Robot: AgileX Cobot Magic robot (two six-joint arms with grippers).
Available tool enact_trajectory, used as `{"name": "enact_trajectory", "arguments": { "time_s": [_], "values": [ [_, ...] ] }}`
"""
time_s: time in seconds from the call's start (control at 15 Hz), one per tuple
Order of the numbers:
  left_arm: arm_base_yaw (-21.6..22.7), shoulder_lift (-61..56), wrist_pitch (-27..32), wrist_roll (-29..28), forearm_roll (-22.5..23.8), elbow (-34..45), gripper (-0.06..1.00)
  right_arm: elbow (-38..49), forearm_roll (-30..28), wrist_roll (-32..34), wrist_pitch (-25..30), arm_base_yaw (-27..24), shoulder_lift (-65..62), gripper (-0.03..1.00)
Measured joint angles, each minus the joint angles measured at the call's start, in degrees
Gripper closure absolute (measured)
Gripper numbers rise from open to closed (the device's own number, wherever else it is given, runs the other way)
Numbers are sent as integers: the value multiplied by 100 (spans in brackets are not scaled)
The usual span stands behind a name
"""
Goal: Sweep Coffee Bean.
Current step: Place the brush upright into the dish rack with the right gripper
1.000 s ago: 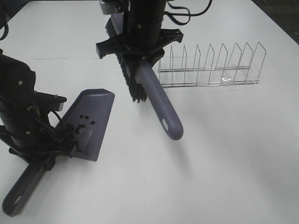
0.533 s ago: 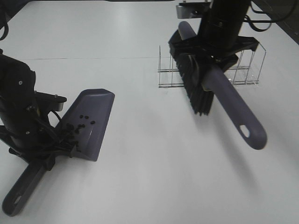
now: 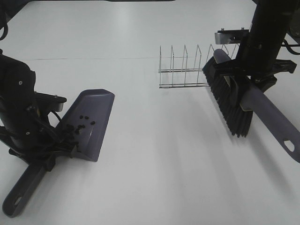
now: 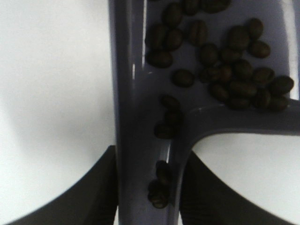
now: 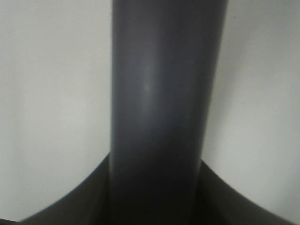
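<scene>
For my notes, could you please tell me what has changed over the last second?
The right claw, shut on the brush, swung it from the middle to the right, now hiding one end of the rack. No grip changed. The left claw, the dustpan it grips, the beans in it and the rack stayed put.

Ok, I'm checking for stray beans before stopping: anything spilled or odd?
Nothing spilled that shows: the coffee beans lie inside the dustpan, none visible on the table. One small oddity: a few beans sit down in the dustpan's handle groove.
</scene>
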Motion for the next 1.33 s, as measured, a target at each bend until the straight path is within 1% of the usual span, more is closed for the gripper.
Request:
{"name": "enact_trajectory", "arguments": {
  "time_s": [0.07,0.2,0.27,0.47,0.87,1.13,1.33],
  "values": [
    [0,0,23,0,-6,-11,63,0,-11,-34,0,-103,138,63],
    [0,0,34,0,-6,-11,63,0,-223,-34,-17,-218,390,63],
    [0,0,34,0,-6,-11,63,0,-327,-34,-17,-218,476,63],
    [0,6,40,0,-40,-11,63,-189,-395,-34,-17,-218,619,63],
    [0,6,57,0,-46,-17,63,-1398,-510,-17,57,-292,1375,63],
    [0,6,57,0,-46,-17,63,-2401,-160,-115,103,-470,1862,63],
    [0,6,57,0,-46,-17,63,-2945,-109,-115,103,-487,2149,63]
  ]
}}
